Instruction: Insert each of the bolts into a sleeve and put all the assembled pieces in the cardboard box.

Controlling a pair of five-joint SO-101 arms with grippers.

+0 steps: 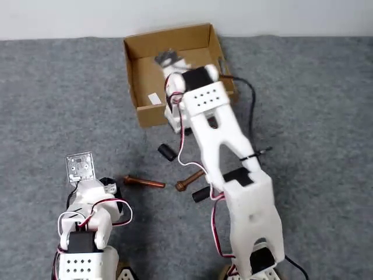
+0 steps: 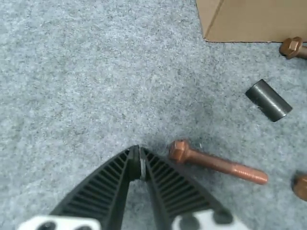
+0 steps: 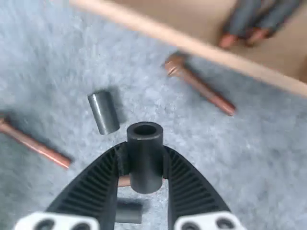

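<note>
1. Holding a sleeve [image 3: 145, 143] clenched between its fingers, open bore facing the wrist camera, the right gripper [image 3: 145, 154] grips a smooth round barrel; too light a squeeze could let the sleeve twist or slide out once a bolt presses in.
2. The left gripper [image 2: 139, 162] has its fingers pressed together on nothing, its tip just beside the head of the near bolt [image 2: 216, 164], which lies flat on the carpet [image 2: 72, 72]; unless the fingers part first, the tip may nudge the bolt and roll it away.
3. Bolt and bore must line up; a tilted bolt would likely catch on the rim and push the sleeve askew.
4. A loose sleeve [image 3: 103, 112] and a second bolt [image 3: 199, 88] lie on the carpet near the cardboard box [image 1: 169, 34]; a low sweep of either arm could scatter them.
5. What look like assembled pieces [image 3: 249, 21] lie inside the box; its wall could snag a gripper coming in low.
</note>
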